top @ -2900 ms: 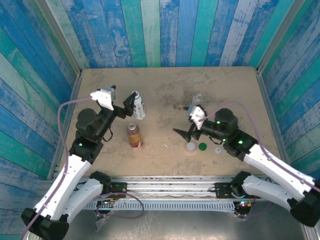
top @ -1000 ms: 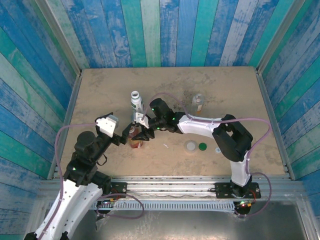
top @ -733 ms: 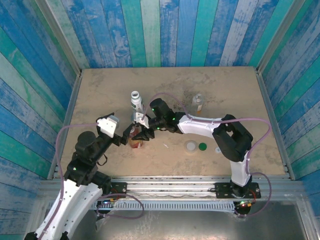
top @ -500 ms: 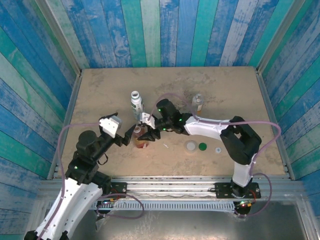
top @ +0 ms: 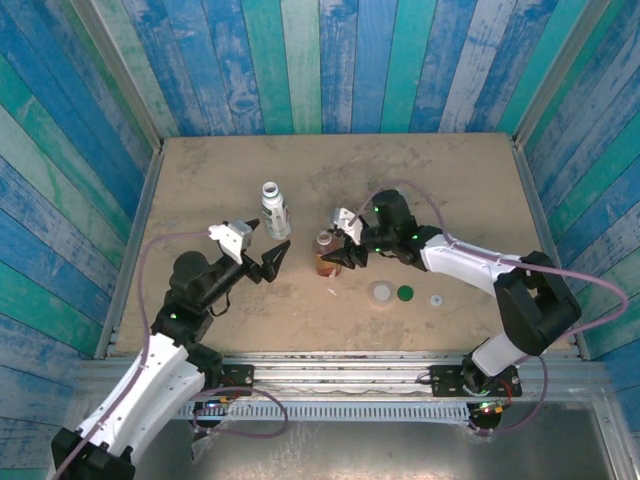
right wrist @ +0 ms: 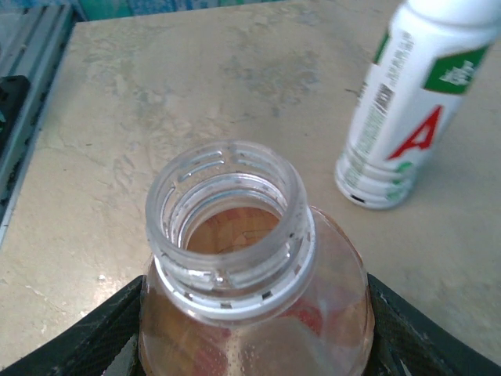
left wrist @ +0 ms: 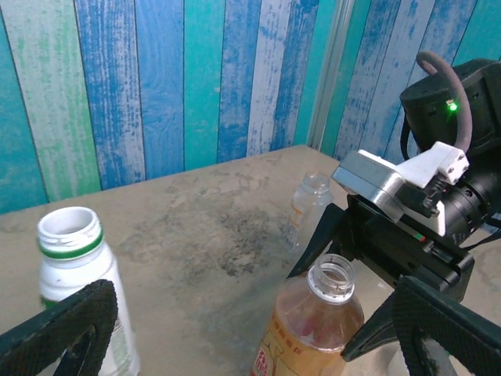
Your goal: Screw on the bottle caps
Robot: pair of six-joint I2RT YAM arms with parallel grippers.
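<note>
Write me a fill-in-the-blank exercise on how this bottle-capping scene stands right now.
The amber bottle, gripped by the right gripper, has ____ cap on its neck.
The left gripper stands ____, holding nothing.
The cap lying between the translucent cap and the tiny cap is dark ____.
Missing words: no; open; green.

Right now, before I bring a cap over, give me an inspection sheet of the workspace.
Surface: tan table, dark stain mid-table.
Job's things: amber bottle, white bottle, clear bottle upright, uncapped; translucent cap, green cap, tiny cap loose on the table.
Clutter: small pale scrap beside the caps.
Grippers: right gripper shut on the amber bottle; left gripper open, empty.
Cables: a purple cable loops off each arm.
Surroundings: blue-green plank walls; metal rail at the near edge.
</note>
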